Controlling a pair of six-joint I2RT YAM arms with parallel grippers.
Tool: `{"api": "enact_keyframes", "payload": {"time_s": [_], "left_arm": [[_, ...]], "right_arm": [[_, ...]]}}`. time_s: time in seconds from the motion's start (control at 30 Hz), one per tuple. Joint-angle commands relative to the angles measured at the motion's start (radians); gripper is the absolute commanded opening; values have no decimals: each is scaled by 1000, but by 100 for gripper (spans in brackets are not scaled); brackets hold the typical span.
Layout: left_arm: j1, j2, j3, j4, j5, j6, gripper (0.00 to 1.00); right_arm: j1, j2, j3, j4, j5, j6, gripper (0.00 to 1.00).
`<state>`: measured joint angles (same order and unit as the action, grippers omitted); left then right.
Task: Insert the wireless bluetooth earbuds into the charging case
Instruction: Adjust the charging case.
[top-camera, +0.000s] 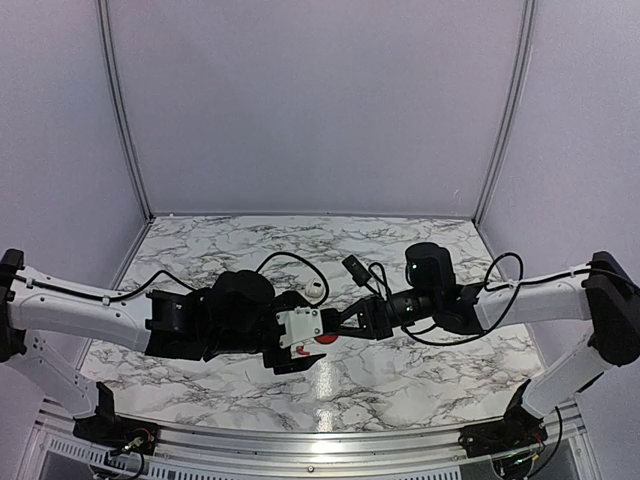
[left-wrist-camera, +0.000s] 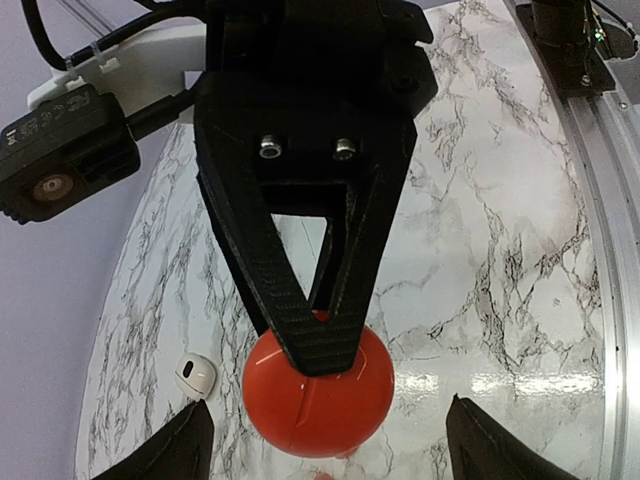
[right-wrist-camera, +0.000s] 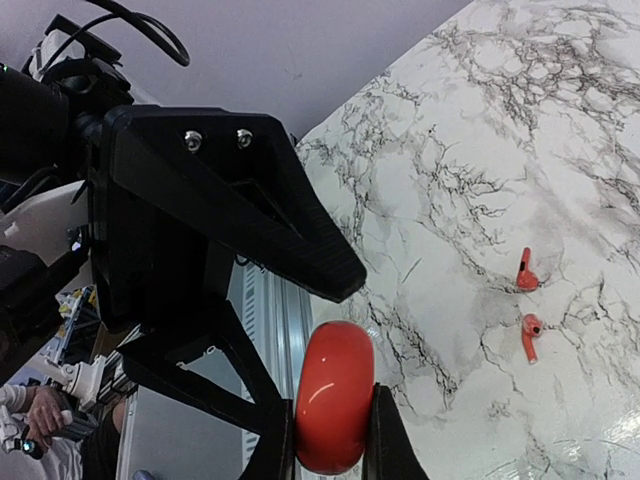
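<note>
Table (top-camera: 200, 240): white marble with grey-black veining. Earbuds (right-wrist-camera: 527, 272) red, charging case glossy orange-red, other small object white. Left pincer (left-wrist-camera: 330, 455) and right pincer (right-wrist-camera: 333, 425) black.

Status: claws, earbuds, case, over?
Left claw open, empty. Right claw shut on red case. Earbuds loose on table; white object untouched. In the way: nothing.

Marble table (top-camera: 400, 245), two red earbuds (right-wrist-camera: 527, 272) near each other on it, white object apart.
</note>
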<state>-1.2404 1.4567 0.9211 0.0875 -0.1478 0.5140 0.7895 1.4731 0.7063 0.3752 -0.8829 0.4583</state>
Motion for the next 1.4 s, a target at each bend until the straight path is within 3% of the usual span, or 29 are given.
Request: {"api": "enact_keyframes", "payload": {"time_s": [0.0, 0.33, 0.63, 0.77, 0.87, 0.97, 1.37], "left_arm": [[-11, 22, 42, -41, -14, 38, 80], [-27, 48, 56, -52, -52, 83, 69], [-40, 52, 58, -45, -92, 94, 50], [-41, 51, 49, -12, -116, 77, 43], [-41, 38, 29, 44, -141, 50, 39], [-40, 34, 21, 83, -177, 22, 36], [-40, 61, 47, 118, -187, -48, 33]], "right_arm": [[23, -14, 47, -38, -26, -24, 0], [40, -7, 57, -58, -40, -24, 0], [43, 3, 68, -62, -40, -20, 0], [42, -7, 62, -55, -23, -17, 7], [43, -19, 51, -45, -3, -14, 19], [42, -36, 37, -19, 16, -4, 22], [42, -40, -3, 126, 61, 77, 13]]}}
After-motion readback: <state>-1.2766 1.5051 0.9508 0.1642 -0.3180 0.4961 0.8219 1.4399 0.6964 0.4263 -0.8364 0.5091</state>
